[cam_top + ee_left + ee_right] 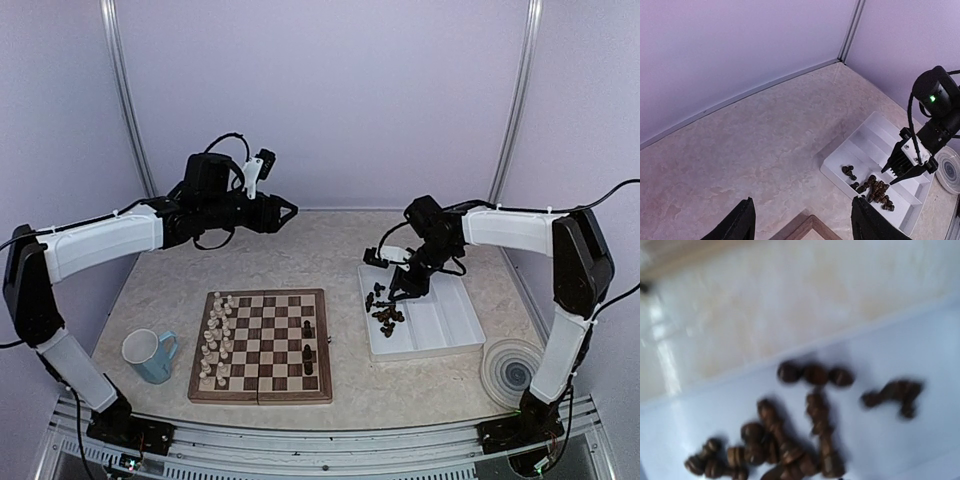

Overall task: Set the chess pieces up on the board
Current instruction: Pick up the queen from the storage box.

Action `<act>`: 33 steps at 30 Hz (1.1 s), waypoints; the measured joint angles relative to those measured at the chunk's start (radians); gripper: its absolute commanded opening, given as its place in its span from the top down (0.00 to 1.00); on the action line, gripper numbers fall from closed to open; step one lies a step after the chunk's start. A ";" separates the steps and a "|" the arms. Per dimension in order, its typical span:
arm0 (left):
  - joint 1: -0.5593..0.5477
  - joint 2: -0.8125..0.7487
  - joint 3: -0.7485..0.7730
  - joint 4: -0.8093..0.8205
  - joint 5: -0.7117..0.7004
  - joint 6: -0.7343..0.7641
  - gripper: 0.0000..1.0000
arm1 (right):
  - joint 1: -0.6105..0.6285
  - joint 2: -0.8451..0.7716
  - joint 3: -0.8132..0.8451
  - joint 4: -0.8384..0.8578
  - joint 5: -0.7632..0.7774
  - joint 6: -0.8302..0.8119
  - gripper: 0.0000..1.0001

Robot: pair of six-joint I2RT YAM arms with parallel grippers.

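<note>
The board (262,346) lies at the front left; its corner (813,229) shows in the left wrist view. Cream pieces fill its left columns, and three dark chess pieces (307,350) stand near its right edge. More dark chess pieces (385,315) lie heaped in a white tray (445,322); the right wrist view shows this heap (790,440) close up and blurred. My right gripper (398,296) hangs just over it, its tips (889,176) a little apart with nothing seen between them. My left gripper (290,212) is raised behind the board, open (805,222) and empty.
A blue mug (150,355) stands left of the board. A white disc with a spiral pattern (511,371) lies right of the tray (867,145). The enclosure's walls close off the back and both sides.
</note>
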 measured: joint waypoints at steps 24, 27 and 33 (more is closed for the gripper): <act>-0.083 0.130 0.095 -0.055 0.006 -0.021 0.35 | -0.001 0.154 -0.002 0.119 0.113 0.021 0.68; -0.083 0.130 0.095 -0.055 0.006 -0.020 0.35 | -0.001 0.172 0.012 0.118 0.122 0.017 0.67; -0.083 0.130 0.095 -0.055 0.007 -0.020 0.35 | 0.002 0.199 0.029 0.119 0.133 0.007 0.67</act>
